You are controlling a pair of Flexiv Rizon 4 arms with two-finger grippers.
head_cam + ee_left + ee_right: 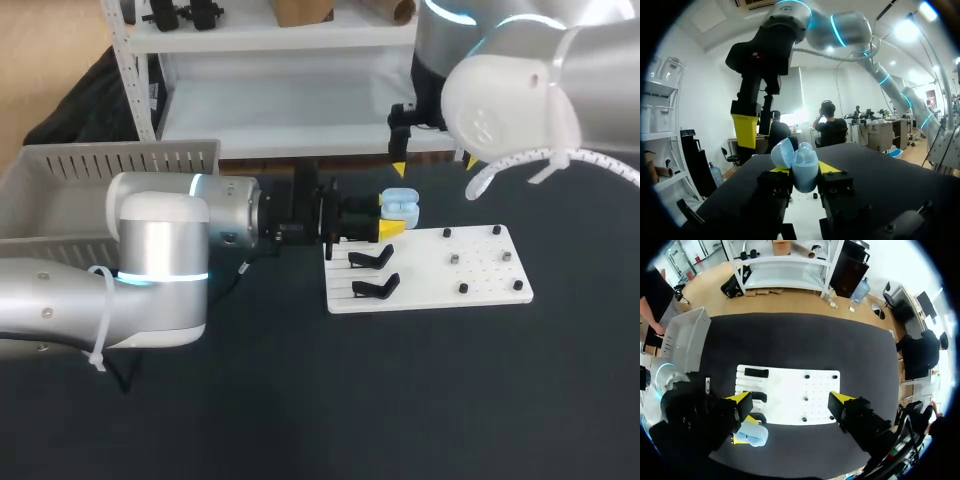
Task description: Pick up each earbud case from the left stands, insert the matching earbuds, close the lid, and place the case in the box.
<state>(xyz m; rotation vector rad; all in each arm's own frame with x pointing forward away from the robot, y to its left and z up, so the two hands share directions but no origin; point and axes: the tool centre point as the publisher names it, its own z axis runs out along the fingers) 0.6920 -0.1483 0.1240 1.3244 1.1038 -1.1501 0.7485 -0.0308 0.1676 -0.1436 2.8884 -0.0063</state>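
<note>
Left gripper (392, 217) closed on the light blue earbud case (401, 205), in the air near a corner of the white stand board (480, 270)
Case seems light, hard and smooth, so it can slip; the lid is open, best to grip the lower shell only. Right gripper (435, 165) hangs wide open, empty, above it

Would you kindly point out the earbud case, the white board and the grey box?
earbud case (402, 208): head view, its pale blue shell.
white board (425, 275): head view, a bare patch.
grey box (110, 160): head view, its slotted back wall.
</note>
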